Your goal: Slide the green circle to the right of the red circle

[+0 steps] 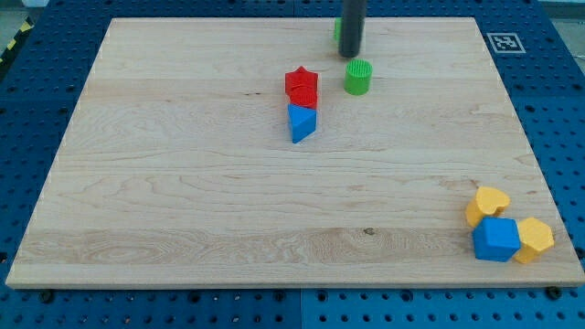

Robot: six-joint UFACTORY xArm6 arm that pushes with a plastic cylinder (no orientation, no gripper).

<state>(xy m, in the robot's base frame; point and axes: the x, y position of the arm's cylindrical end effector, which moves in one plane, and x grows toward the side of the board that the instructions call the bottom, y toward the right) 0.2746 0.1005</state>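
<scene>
The wooden board point(183, 201) fills most of the view, lying on a blue pegboard table point(37, 46); a small black-and-white marker point(504, 42) sits at the board's top right corner. The dark rod comes down from the view's top, and my tip point(351, 56) rests just behind the green circle point(358, 77), close to it, though whether they touch I cannot tell. There is no pincer on this arm, only the rod, so nothing is held. A sliver of another green block point(336, 28) shows behind the rod on its left; its shape is hidden. The green circle stands near the top centre, just right of the red star point(302, 86), a small gap between them. Touching the star from below is the red circle, with the blue triangle point(301, 122) below that. Well apart, at the bottom right corner, cluster a blue cube point(496, 239), a yellow heart point(487, 203) above it and a yellow hexagon-like block point(534, 239) on its right.
</scene>
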